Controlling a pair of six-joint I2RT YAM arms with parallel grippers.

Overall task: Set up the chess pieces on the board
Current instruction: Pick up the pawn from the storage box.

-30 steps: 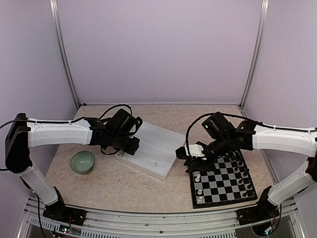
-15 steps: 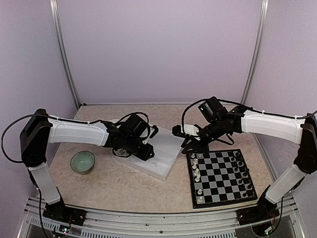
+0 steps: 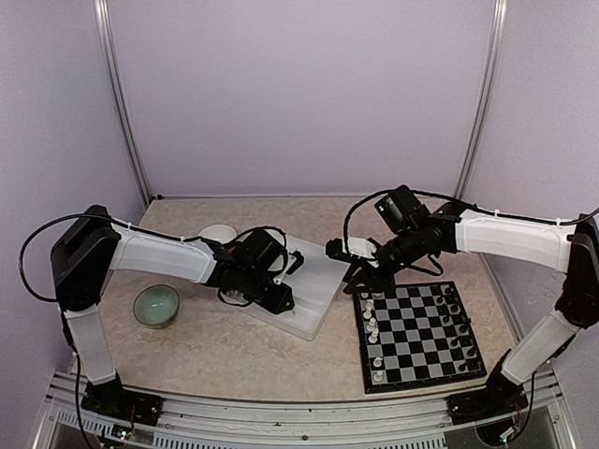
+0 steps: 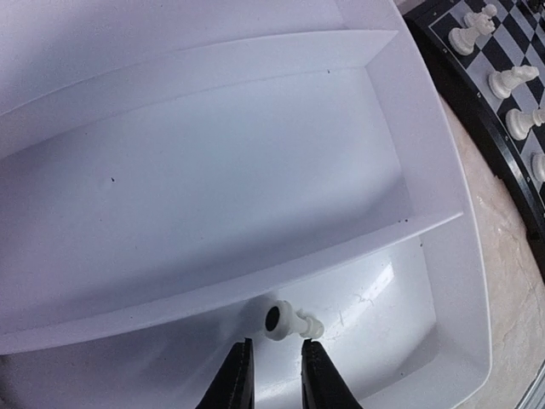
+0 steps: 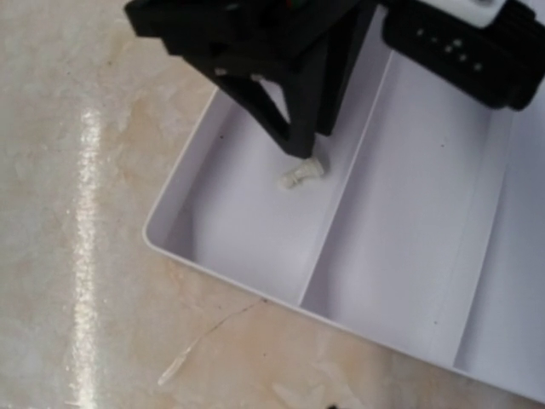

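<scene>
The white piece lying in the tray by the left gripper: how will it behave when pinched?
The white piece lies on its side on the glossy floor of the tray, so a nudge would probably roll or skid it. It looks rigid and light. The left gripper, jaws apart just short of it, could squirt it out if off-centre.

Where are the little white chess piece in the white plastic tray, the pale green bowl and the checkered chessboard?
little white chess piece (image 4: 292, 321), left wrist view, its body.
pale green bowl (image 3: 155, 306), top view, its hollow.
checkered chessboard (image 3: 421, 337), top view, bare middle squares.
</scene>
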